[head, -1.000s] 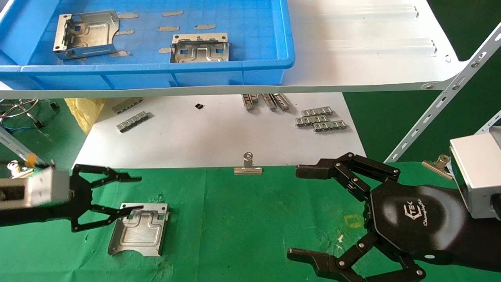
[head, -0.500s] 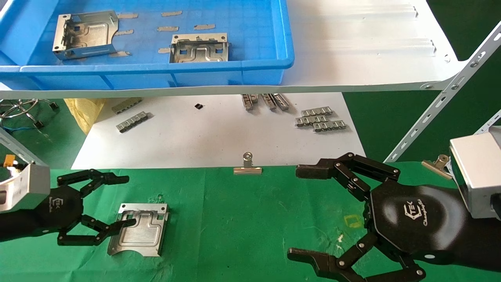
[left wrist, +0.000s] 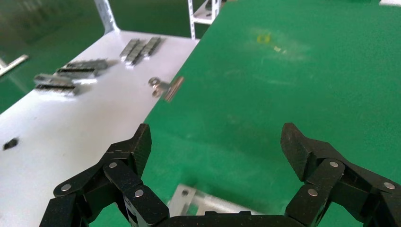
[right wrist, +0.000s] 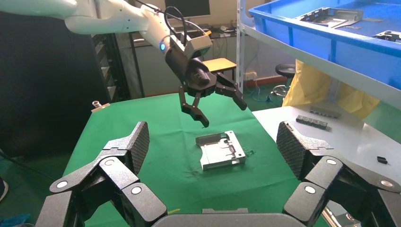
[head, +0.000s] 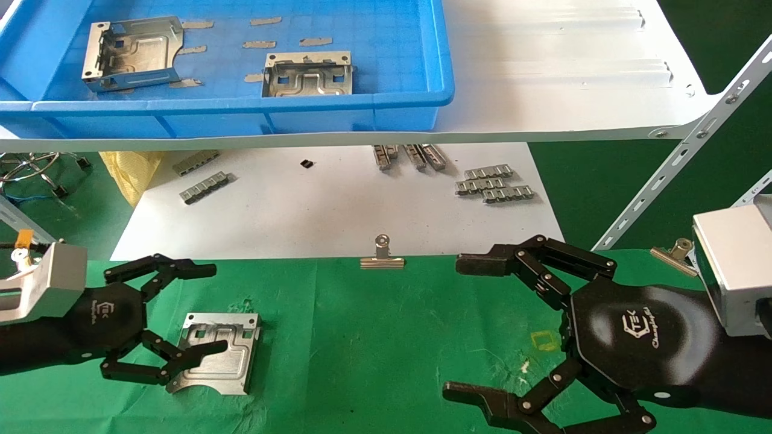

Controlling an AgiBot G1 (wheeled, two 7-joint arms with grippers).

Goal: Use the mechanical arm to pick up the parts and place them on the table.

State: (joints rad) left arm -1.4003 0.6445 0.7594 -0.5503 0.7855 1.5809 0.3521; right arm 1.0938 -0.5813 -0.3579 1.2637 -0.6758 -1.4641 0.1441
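Observation:
One silvery stamped part (head: 224,361) lies flat on the green-cloth table (head: 374,337); it also shows in the right wrist view (right wrist: 222,151), and a corner of it shows in the left wrist view (left wrist: 208,205). My left gripper (head: 208,308) is open and empty, raised well above the part's left edge; it also shows in the left wrist view (left wrist: 216,137) and the right wrist view (right wrist: 222,112). Two more parts (head: 132,51) (head: 307,73) lie in the blue bin (head: 241,111) on the shelf. My right gripper (head: 464,328) is open and empty at the table's right, seen too in its wrist view (right wrist: 213,139).
The white metal shelf (head: 543,78) overhangs the back, with a slanted brace (head: 681,163) at right. A white sheet (head: 332,211) holds grey ridged strips (head: 491,184). Binder clips (head: 382,256) (head: 675,253) pin the cloth edge. A yellow square outline (head: 546,340) lies near my right gripper.
My left gripper has tilted a little, drawn back left, then come slightly right again over the part. The part has stayed on the cloth. The right arm has not moved.

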